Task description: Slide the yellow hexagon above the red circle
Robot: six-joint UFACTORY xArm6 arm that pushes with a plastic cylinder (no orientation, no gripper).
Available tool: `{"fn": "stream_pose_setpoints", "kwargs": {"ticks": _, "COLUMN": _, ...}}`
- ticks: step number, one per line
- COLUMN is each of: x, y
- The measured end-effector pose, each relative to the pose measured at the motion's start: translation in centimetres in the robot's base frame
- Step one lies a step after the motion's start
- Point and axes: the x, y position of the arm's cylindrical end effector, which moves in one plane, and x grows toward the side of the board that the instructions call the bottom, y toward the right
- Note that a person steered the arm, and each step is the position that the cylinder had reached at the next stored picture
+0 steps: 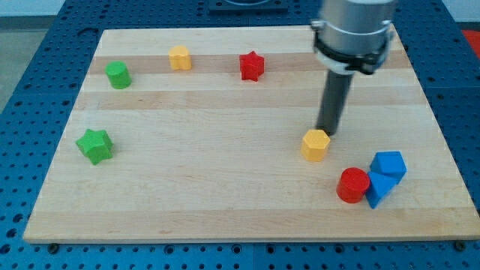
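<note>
Far left of the worktop (pixel 225 187): a green star (pixel 94 145) sits alone near the left edge, mid-height. Above it, toward the view's top, a green block (pixel 118 75); its outline reads rounded or many-sided, I cannot tell which.

Moving right along the top: a yellow block (pixel 179 57), shape too small to make out, then a red star (pixel 252 66), well apart from each other.

Right of centre: the yellow hexagon (pixel 316 145) stands by itself. My tip (pixel 326 133) is at its upper right edge, touching or just short of it; the very end is partly masked by the block, so contact is not certain. The rod rises straight up into the grey arm housing, which is cut off by the view's top. No jaws on this rig, only the rod, so nothing to report open or closed.

Lower right: the red circle (pixel 353 185), below and to the right of the hexagon, near but apart. Touching its right side is a blue triangle-like block (pixel 379 187), partly hidden behind the circle. A blue cube (pixel 388 164) sits just above that, touching it.

The worktop's edges lie on a blue perforated base (pixel 22 150), cropped on all sides.
</note>
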Motion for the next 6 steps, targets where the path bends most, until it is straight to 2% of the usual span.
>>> {"fn": "stream_pose_setpoints", "kwargs": {"ticks": 1, "x": -0.5, "y": 0.4}}
{"fn": "stream_pose_setpoints", "kwargs": {"ticks": 2, "x": -3.8, "y": -3.0}}
{"fn": "stream_pose_setpoints", "kwargs": {"ticks": 3, "x": -2.5, "y": -5.6}}
{"fn": "stream_pose_setpoints", "kwargs": {"ticks": 4, "x": 1.4, "y": -5.2}}
{"fn": "stream_pose_setpoints", "kwargs": {"ticks": 6, "x": 3.6, "y": -1.1}}
